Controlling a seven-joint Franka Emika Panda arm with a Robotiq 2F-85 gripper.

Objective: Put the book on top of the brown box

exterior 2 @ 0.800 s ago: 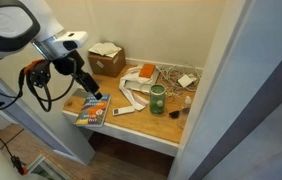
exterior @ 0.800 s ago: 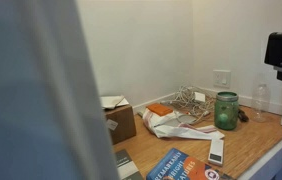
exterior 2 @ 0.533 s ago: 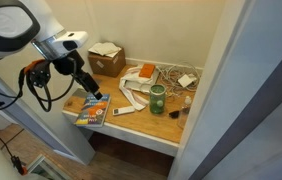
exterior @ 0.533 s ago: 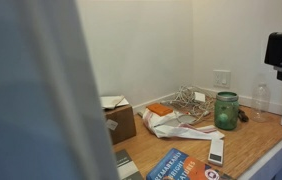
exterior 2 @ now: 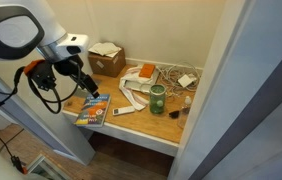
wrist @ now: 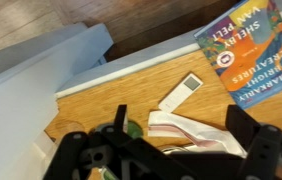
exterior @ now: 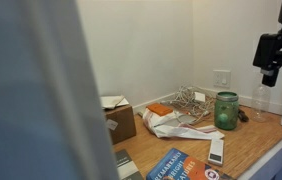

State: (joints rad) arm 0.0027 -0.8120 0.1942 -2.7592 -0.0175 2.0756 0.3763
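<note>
The book, blue with orange-red pictures and white lettering, lies flat at the front edge of the wooden shelf. It also shows in an exterior view and at the top right of the wrist view. The brown box stands at the back of the shelf with white paper on top, and also shows in an exterior view; it is out of the wrist view. My gripper hangs in the air high above the shelf, also seen in an exterior view. Its fingers are spread open and empty.
A green glass jar stands mid-shelf. A white remote lies beside the book. Crumpled white cloth, a small flat orange item and a tangle of cords lie behind. Walls close in the shelf at the back and sides.
My gripper has shifted slightly sideways and a little lower. The book, box and other things have not moved.
</note>
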